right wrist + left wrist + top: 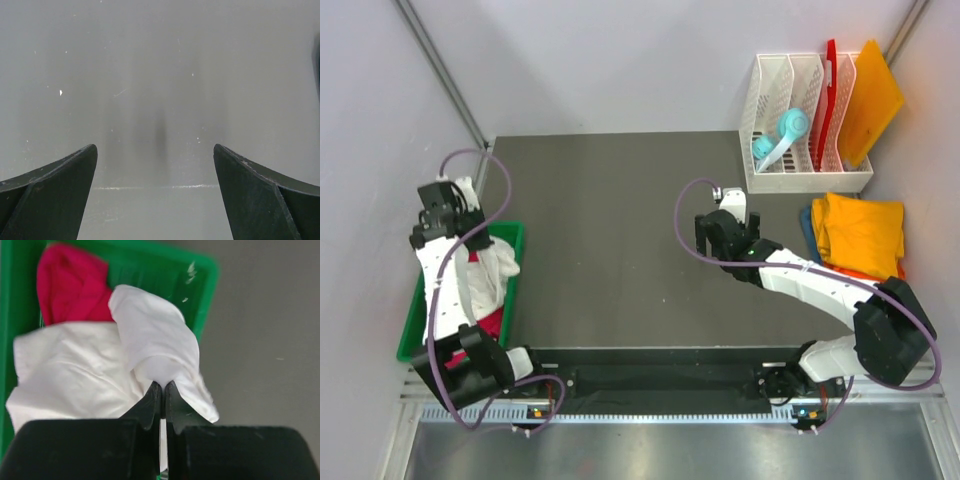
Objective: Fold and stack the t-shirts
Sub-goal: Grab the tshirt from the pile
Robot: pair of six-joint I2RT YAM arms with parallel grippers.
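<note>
Looks down on the grey table (150, 60), flecked with a few white specks and one faint scratch. Shows the right tool (154, 150) spread wide, dark fingers (55, 185) rising from the lower left and lower right corners, only table between them. Has a soft dark smear at centre, a thin pale line below it, a dark sliver at the right edge.

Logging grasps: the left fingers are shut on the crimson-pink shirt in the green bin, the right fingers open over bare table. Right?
No. The left wrist view shows the left fingers shut on the white t-shirt, not the crimson-pink t-shirt lying beside it in the green bin. The right fingers are indeed open over bare table.
</note>
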